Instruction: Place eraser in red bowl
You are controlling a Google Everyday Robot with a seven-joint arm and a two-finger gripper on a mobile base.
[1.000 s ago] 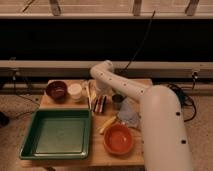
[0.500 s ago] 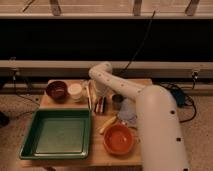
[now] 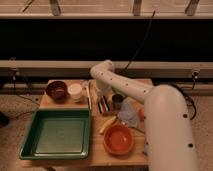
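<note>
Camera view: my gripper (image 3: pixel 102 97) is at centre frame, pointing down at the table (image 3: pixel 95 152), with the fingers together. It sits right at the upper end of the eraser (image 3: pixel 104 106), but I can't confirm it actually has the block.

The eraser lies lengthwise on the wood, just below the gripper. A long thin stick (image 3: pixel 89 97) is to its left and a small dark cup (image 3: pixel 117 101) to its right. The red bowl (image 3: pixel 119 139) is lower centre, below and right of the eraser. A yellowish object (image 3: pixel 108 125) lies between them.

Handling, my read:
- Small, light, stiff block, and probably grippy rubber, so slip is unlikely.
- Not fragile, so a firm pinch is fine.
- Best hold is across the narrow width at mid-length. An end grip may let it pivot on lift.
- The neighbours are close, so lift straight up before heading to the bowl.

Other items:
- blue-grey cloth (image 3: pixel 129 111), right of the dark cup
- green tray (image 3: pixel 30 147), lower left
- dark maroon bowl (image 3: pixel 56 91) and white cup (image 3: pixel 75 91), upper left
</note>
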